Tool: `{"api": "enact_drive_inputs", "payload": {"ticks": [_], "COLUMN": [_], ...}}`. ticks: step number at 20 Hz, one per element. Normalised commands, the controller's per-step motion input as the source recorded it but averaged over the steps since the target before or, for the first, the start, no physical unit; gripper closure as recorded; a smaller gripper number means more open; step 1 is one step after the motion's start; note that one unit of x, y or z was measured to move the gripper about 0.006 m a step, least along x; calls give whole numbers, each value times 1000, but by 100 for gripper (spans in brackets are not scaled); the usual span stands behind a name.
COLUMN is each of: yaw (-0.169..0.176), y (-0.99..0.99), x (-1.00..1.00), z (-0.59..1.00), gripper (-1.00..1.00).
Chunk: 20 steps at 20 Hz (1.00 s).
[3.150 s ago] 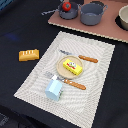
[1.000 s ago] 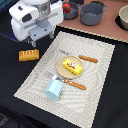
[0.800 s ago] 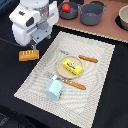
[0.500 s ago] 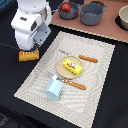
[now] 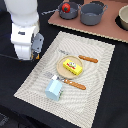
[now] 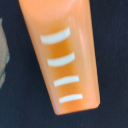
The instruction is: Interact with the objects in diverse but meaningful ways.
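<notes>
The orange-yellow bread loaf (image 6: 62,55), with white stripes, fills the wrist view very close up on a dark surface. In the exterior view my arm hides it. My gripper (image 5: 24,55) hangs over that spot at the exterior view's left, beside the placemat; its fingers do not show in either view. The yellow butter block (image 5: 73,65) lies on the round tan plate (image 5: 62,71). The pale blue carton (image 5: 54,89) stands near the mat's front. The small red ball (image 5: 65,7) sits in a dark bowl. The grey two-handled pot (image 5: 93,13) stands next to it.
A striped placemat (image 5: 95,95) carries the plate and two wooden-handled pieces of cutlery (image 5: 89,59) (image 5: 75,84). A brown board (image 5: 110,31) at the back holds the bowl and pot. Another bowl (image 5: 123,17) shows at the exterior view's right edge.
My arm came into the exterior view from the upper left and moved down over the bread loaf, which it now hides. The other objects have not moved.
</notes>
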Motion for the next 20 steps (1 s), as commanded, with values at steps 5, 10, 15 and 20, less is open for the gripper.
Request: {"api": "enact_drive_inputs", "payload": {"ticks": [5, 10, 15, 20], "yaw": [80, 16, 0, 0], "y": [44, 0, 29, 5], "x": [-577, -102, 55, 0], "z": [-265, -255, -189, -271], "gripper": [-100, -100, -100, 100]}}
